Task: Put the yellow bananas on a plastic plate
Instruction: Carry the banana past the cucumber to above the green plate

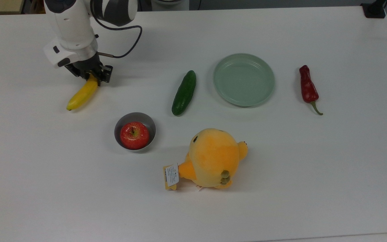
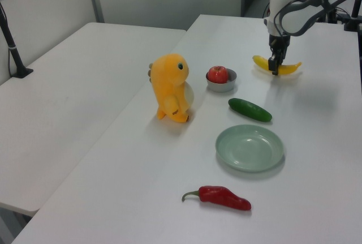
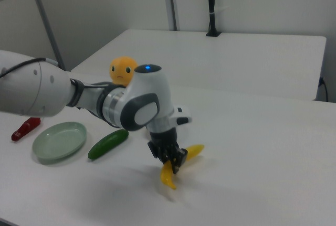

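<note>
The yellow banana (image 1: 81,93) hangs by its middle from my gripper (image 1: 92,77), which is shut on it at the top view's upper left. In the right view the banana (image 3: 184,159) tilts, one tip pointing down just above the table, with the gripper (image 3: 172,164) over its middle. From the left view, banana (image 2: 285,69) and gripper (image 2: 274,70) sit at the table's far end. The pale mint-green plate (image 1: 243,79) lies bare well off to the top view's right, and also appears as the plate (image 2: 249,148) and the plate (image 3: 59,141).
A dark green cucumber (image 1: 184,92) lies between the banana and the plate. A grey bowl (image 1: 119,123) holds a red apple (image 1: 134,135). An orange-yellow plush toy (image 1: 213,158) stands nearer the front. A red chili (image 1: 307,88) lies beyond the plate.
</note>
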